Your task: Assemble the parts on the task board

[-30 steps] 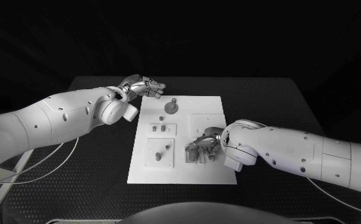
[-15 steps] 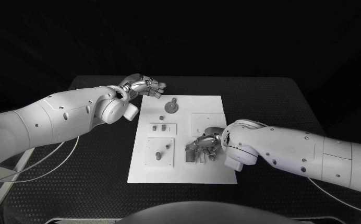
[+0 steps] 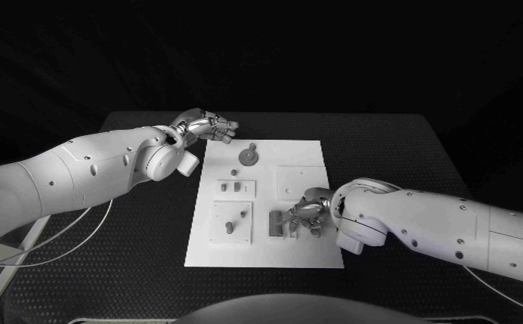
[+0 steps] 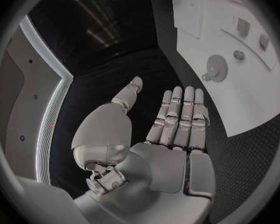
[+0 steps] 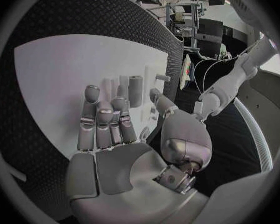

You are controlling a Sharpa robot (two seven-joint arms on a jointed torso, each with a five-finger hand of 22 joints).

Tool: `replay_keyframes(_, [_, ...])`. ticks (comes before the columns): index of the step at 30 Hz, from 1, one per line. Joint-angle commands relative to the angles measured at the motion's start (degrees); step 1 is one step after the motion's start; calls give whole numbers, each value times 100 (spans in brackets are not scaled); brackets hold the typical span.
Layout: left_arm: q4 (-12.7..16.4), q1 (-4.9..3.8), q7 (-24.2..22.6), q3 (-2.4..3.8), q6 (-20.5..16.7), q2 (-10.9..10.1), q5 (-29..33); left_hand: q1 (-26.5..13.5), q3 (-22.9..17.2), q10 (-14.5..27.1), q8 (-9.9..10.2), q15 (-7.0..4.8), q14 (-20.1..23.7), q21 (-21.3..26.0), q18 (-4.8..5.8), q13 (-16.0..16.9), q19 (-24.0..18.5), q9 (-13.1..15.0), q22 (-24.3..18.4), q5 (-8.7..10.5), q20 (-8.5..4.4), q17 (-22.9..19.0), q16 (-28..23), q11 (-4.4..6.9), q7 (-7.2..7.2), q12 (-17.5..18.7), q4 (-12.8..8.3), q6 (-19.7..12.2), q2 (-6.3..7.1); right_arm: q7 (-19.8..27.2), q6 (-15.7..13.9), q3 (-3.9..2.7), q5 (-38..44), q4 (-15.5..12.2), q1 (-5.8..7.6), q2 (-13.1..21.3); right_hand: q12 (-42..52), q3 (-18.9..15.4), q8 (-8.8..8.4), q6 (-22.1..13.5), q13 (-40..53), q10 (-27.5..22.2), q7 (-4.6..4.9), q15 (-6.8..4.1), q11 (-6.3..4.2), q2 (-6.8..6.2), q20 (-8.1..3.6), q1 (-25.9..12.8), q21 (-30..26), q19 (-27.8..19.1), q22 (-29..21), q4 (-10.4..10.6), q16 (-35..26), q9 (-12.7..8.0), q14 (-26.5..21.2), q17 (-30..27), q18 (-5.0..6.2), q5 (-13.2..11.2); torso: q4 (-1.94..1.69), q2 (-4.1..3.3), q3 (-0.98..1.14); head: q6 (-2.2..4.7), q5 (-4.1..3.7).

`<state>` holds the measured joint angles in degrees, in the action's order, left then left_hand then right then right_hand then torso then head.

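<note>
Picking out the task board (image 3: 306, 245) dead centre on the black surface (image 3: 392, 150), long side running twelve to six.

Up at eleven o'clock from the board, just off its far corner and over bare surface: the left hand (image 3: 209, 125). From the left wrist view, seen flat and open, fingers (image 4: 177, 114) straight and pressed side by side, thumb swung wide, nothing in the palm. Apart from the board, touching no part.

Down at four o'clock on the board, hovering low over the near right area: the right hand (image 3: 305, 214). From the right wrist view, seen with fingers (image 5: 105, 122) half curled above the white plate, thumb off to one side, nothing gripped. Part open, then. Fingertips right beside a grey block and a slotted white tray; touching or a hair apart, cannot tell.

Now the parts across the board. At twelve o'clock, lying flat, a round disc part (image 3: 249, 155) with a small stub at its edge, near the left hand yet well clear of it. At ten o'clock, standing on an oblong plate, a pair of little pegs (image 3: 230, 185). At seven o'clock, on a second plate, a larger peg (image 3: 229, 226) and a smaller one. At five o'clock, just beside the right hand, a grey block (image 3: 276, 223).
</note>
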<state>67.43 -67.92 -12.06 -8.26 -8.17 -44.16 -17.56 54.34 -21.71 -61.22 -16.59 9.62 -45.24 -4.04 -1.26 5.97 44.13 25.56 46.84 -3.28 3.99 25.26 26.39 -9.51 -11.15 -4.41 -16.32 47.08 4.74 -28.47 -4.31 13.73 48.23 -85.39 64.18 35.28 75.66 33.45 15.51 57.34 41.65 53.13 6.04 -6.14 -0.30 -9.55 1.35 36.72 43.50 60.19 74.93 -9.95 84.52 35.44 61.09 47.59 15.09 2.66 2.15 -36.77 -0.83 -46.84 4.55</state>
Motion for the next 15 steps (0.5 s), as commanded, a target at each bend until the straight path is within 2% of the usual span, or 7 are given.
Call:
replay_keyframes(1, [-18,-9,-88,4,-52,-9,3,-6,27,-31,-26,26,27,6,-41,9,-40,-4,-5,18,12,10,-37,3,10,18,0,19,37,91,-95,-19,342,-160,118,164,32,48,33,-26,15,-42,-1,-1,9,-55,14,24,29,-17,114,-1,42,14,-12,14,-9,18,17,4,1,51,-16])
replay_keyframes(4, [-33,-8,-112,3,-60,-19,3,-4,26,-33,-27,25,25,5,-42,10,-39,-4,-5,18,11,11,-36,4,11,17,0,20,36,186,-163,-35,449,-366,364,433,88,71,13,-84,55,-40,15,9,22,-119,-1,84,77,23,122,-6,102,6,17,49,-9,18,29,7,9,91,-11])
replay_keyframes(5, [-38,-7,-120,2,-65,-26,3,-1,25,-35,-28,25,23,4,-43,10,-37,-4,-4,18,11,12,-36,5,11,16,-1,21,35,222,-158,-40,454,-446,485,565,131,89,-19,-153,85,-33,36,25,41,-137,-12,141,110,47,126,-21,144,-7,35,72,-9,18,34,11,13,118,-19])
replay_keyframes(8, [-47,-7,-120,1,-113,-44,3,1,24,-38,-30,24,21,3,-44,11,-36,-4,-4,18,10,14,-36,6,12,15,0,24,32,335,-142,-69,521,-567,689,810,175,103,-5,-147,117,-30,41,36,48,-137,-26,230,148,65,129,-62,188,1,47,97,-9,19,36,8,13,199,-85])
replay_keyframes(11, [-91,-6,-121,-1,-177,-24,3,4,25,-40,-33,25,22,3,-44,12,-38,-3,-4,18,11,15,-38,7,15,15,-2,30,33,404,-83,-127,663,-618,847,1033,210,114,17,-125,141,-20,37,35,45,-103,-40,338,186,90,130,-124,225,13,64,115,-9,18,46,5,14,260,-134])
replay_keyframes(13, [-102,-5,-126,-3,-172,-19,3,7,26,-38,-40,27,28,4,-43,12,-42,-1,-5,18,13,16,-43,6,22,17,-3,42,38,403,38,-130,820,-570,980,1195,232,147,45,-99,157,-15,27,28,36,-28,-57,575,219,100,131,-283,249,29,77,125,-9,19,38,5,17,282,-171])
replay_keyframes(15, [-99,-5,-125,-11,-164,-22,3,6,27,-38,-43,28,30,5,-42,12,-45,0,-5,18,15,17,-46,6,29,18,-1,46,38,378,201,-129,837,-428,1084,1318,242,136,61,-88,165,-9,23,27,33,-5,-57,705,239,103,128,-370,258,39,84,127,-9,18,55,11,24,311,-192])
